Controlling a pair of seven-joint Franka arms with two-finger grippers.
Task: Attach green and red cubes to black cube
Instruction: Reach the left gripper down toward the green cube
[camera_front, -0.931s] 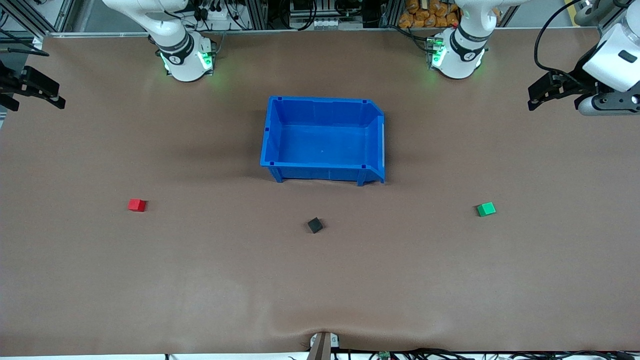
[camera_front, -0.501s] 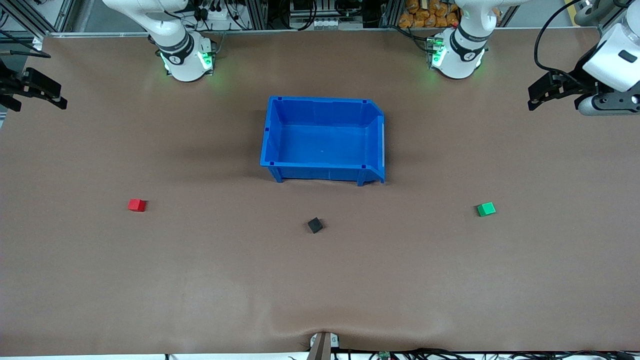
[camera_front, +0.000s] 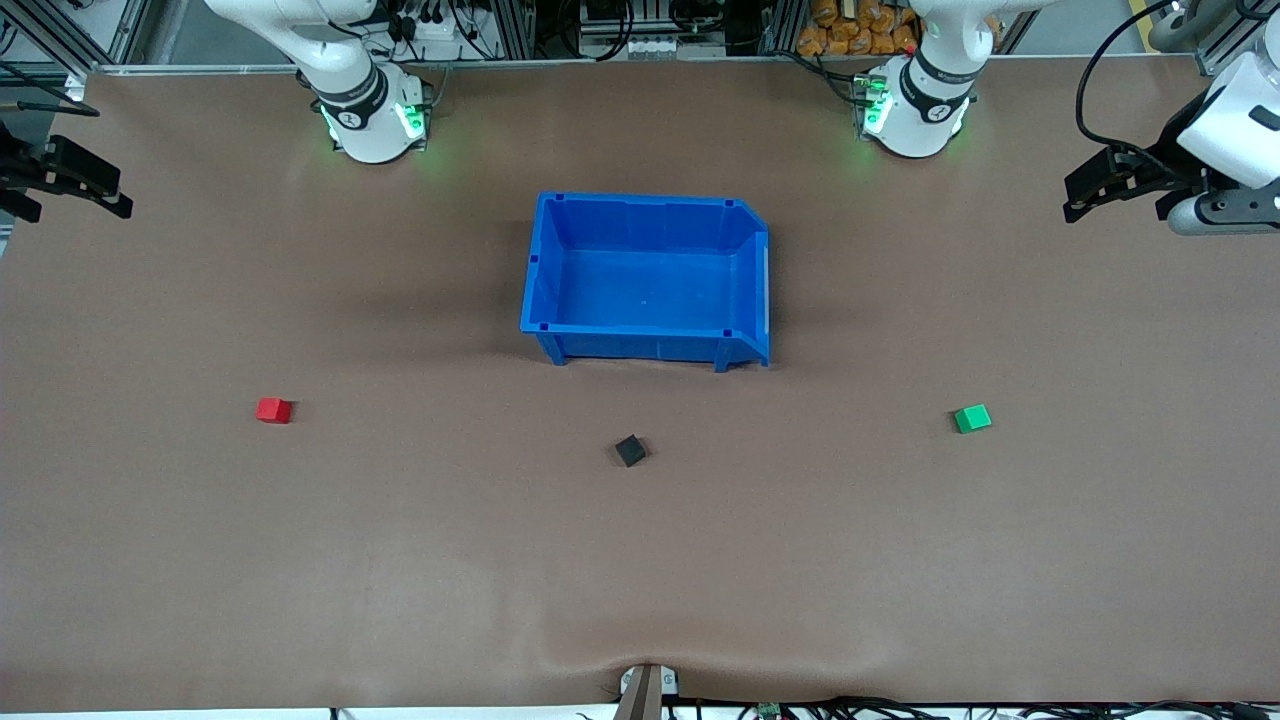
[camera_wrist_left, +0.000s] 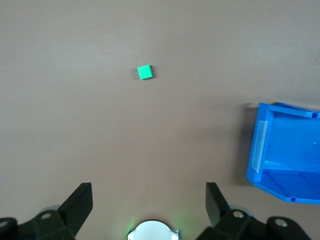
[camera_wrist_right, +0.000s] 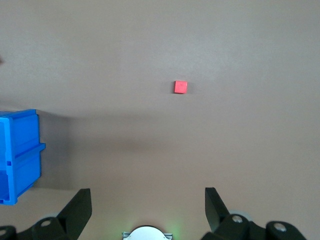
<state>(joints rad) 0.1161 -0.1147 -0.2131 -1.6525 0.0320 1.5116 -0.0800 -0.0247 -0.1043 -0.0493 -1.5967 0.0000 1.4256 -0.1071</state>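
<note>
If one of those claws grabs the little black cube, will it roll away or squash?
The black cube probably won't roll: it rests on a flat face. Its crisp edges suggest it is stiff, not squashy. Being small, it is likely light, so a nudge might slide it across the table.

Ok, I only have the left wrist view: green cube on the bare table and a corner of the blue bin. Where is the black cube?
Observer: The black cube sits alone on the table, nearer the front camera than the blue bin.
Operator: And the red one?
Observer: The red cube lies toward the right arm's end, apart from everything.
Operator: Is the right hand busy?
Observer: No, the right hand hangs open over the table's edge at its own end, holding nothing.
Operator: Anything in the bin?
Observer: It looks empty.
</note>
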